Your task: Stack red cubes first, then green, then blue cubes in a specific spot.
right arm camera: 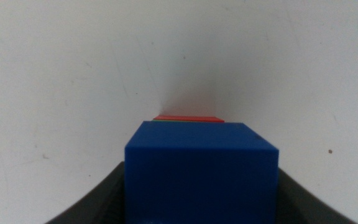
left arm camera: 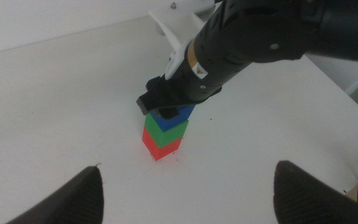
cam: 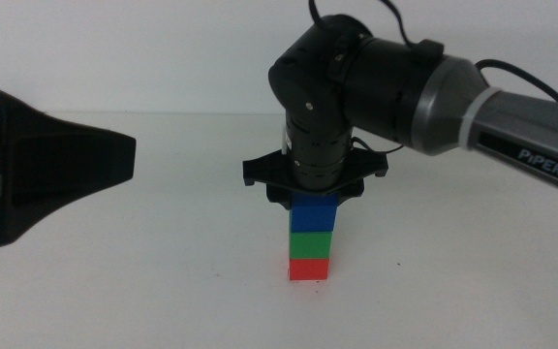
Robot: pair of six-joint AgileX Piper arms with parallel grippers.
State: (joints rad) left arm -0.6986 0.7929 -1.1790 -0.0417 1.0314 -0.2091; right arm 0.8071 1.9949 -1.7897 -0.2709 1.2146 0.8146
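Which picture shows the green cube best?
The middle view: the green cube shows a full face between blue cube and red cube. The left wrist view shows it larger, under the right gripper. The right wrist view hides it.

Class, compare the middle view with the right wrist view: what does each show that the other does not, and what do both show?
Only the middle view shows the green cube sandwiched in the full stack, the right arm coming down from above, and the left pincer waiting off to the left, apart from the stack. Only the right wrist view shows the blue cube's top face filling the gap between the right pincer jaws, which sit against its sides. Both show the blue cube on top, the red cube at the bottom, and the white table.
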